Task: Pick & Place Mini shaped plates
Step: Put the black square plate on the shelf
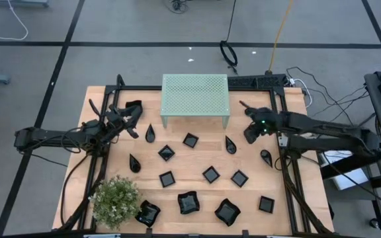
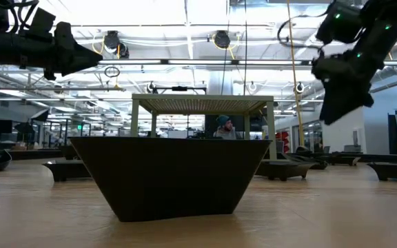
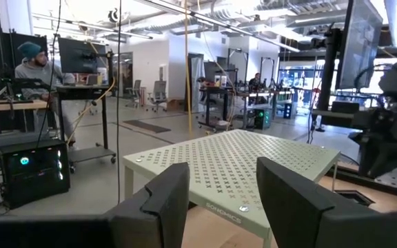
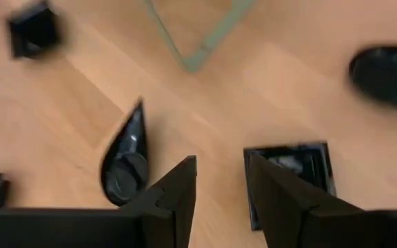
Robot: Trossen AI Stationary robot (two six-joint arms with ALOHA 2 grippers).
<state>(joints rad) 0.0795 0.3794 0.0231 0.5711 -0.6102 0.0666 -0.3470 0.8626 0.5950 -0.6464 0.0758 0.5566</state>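
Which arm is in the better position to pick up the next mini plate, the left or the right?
Probably the right. The right gripper is open and points down at the table between a teardrop plate and a small square plate. The left gripper faces the green stand.

L arm reaches in from table's left side, left gripper (image 1: 132, 117) raised, pointing level, fingers (image 3: 158, 201) apart, nothing btwn. R arm extends from right side, right gripper (image 1: 251, 132) aimed down, fingers (image 4: 178, 189) slightly apart, empty.
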